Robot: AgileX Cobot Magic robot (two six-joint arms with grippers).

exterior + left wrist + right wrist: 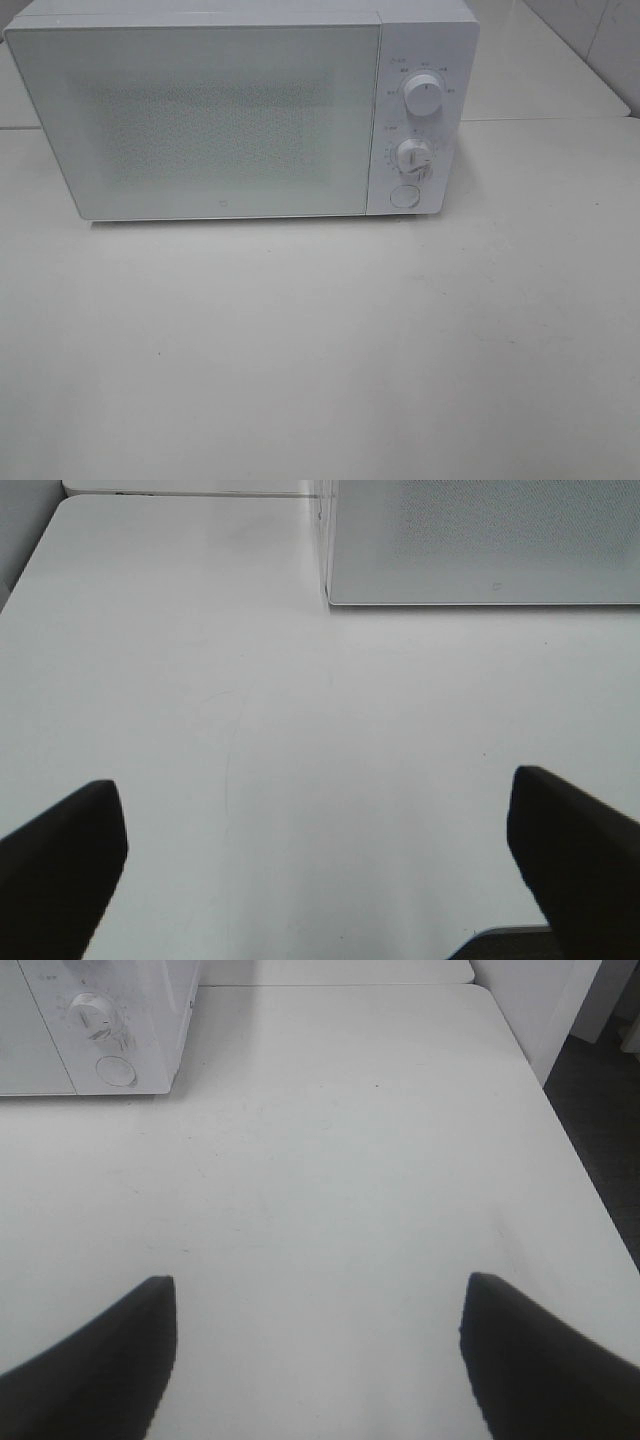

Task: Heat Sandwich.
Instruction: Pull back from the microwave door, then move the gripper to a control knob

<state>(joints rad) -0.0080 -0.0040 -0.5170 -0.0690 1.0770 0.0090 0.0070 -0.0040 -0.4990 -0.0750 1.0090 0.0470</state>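
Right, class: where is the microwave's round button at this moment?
The round button sits low on the right-hand panel of the microwave in the exterior high view, just under the lower dial.

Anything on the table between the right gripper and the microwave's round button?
Nothing. In the right wrist view, only bare white table lies between the open right gripper and the round button on the microwave.

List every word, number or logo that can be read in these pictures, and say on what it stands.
No text can be read with certainty.
Print around the upper knob of the microwave: too small to read.
Print around the lower knob: blurred, unreadable.
Small logo at the lower edge of the door: too small to read.
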